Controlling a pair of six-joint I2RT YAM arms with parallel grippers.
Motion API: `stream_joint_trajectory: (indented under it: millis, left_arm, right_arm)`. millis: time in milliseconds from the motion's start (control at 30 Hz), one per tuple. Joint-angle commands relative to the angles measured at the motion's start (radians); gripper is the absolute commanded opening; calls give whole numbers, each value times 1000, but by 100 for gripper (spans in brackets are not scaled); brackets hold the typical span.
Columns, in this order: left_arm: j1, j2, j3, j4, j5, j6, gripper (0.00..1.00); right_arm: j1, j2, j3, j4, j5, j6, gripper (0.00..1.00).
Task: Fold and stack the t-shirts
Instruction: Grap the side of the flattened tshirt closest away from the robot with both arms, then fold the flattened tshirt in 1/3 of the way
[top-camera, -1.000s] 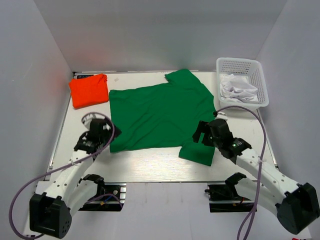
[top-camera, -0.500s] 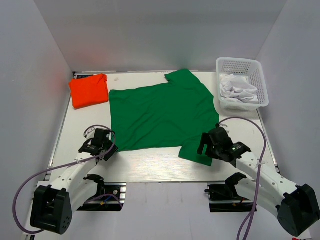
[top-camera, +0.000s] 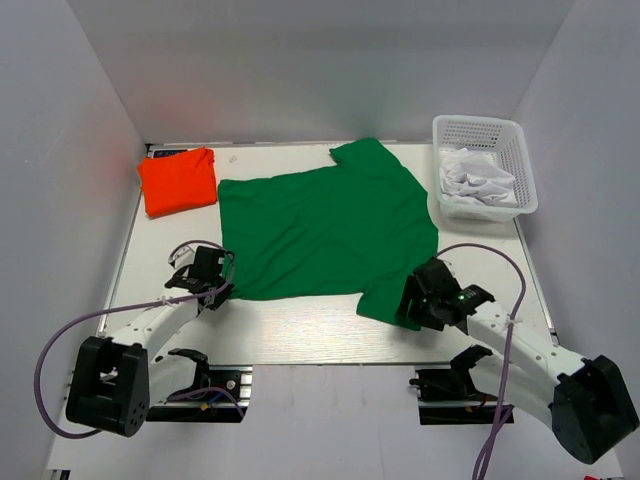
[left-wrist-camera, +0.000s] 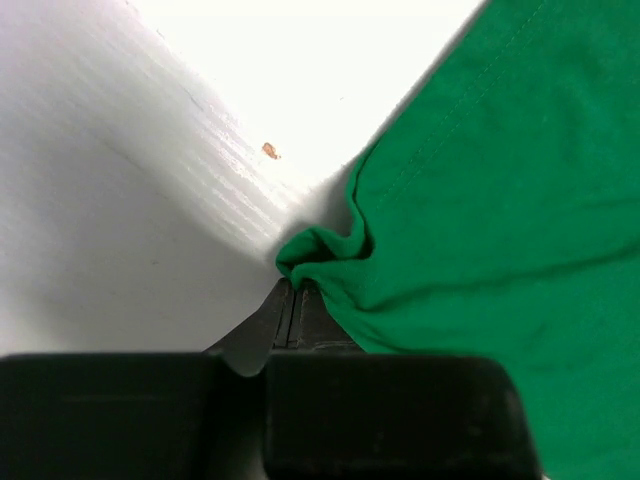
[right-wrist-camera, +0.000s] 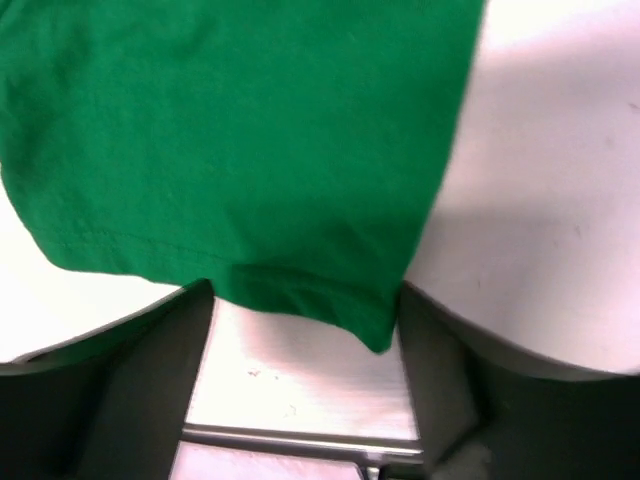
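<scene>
A bright green t-shirt (top-camera: 325, 230) lies spread flat across the middle of the table, one sleeve toward the near right. An orange-red t-shirt (top-camera: 178, 180) sits folded at the far left. My left gripper (top-camera: 222, 287) is low at the green shirt's near left corner. In the left wrist view it (left-wrist-camera: 293, 288) is shut, with the puckered hem corner (left-wrist-camera: 325, 250) pinched at its tips. My right gripper (top-camera: 408, 305) straddles the near sleeve. In the right wrist view its jaws (right-wrist-camera: 305, 300) stand apart, with the sleeve's corner (right-wrist-camera: 370, 325) hanging between the fingers (right-wrist-camera: 150, 370).
A white lattice basket (top-camera: 520, 160) holding crumpled white cloth (top-camera: 475, 180) stands at the far right. The white table (top-camera: 300, 320) ends in a metal front edge just on the near side of my right gripper. Grey walls close in on three sides.
Both arms dropped toward the table's near edge. The left gripper went from open to shut on the green shirt's corner. The right gripper's jaws narrowed around the sleeve.
</scene>
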Motion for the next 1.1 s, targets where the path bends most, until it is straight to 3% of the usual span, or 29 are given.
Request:
stream_joint_trajectory:
  millis: [0,33,67,100,333,533,733,1067]
  left_arm:
    - [6,20,-7,-7,-39,15,0]
    - [6,10,-7,-7,-39,15,0]
    - [6,-6,-7,-7,-30,15,0]
    - [6,-16,-7,-7,-30,24,0]
    - [-5,-135,-7,44,75,58,0]
    - [4,-145,62,62,67,78,0]
    - [4,-49,159,73,36,120,0]
    - [14,91,285,73,-38,120,0]
  right_arm:
    - [7,56,-19,86,-23,-3,67]
    - [7,65,-16,113,-21,-3,28]
    - [7,61,-11,119,-33,-11,3]
    - [8,52,-2,120,-31,-14,0]
    - [2,-21,81,149,23,-89,0]
    - [-3,-22,199,260,77,-158,0]
    - [-10,19,275,396,284,-198,0]
    - [-55,180,444,469,393,-293,0]
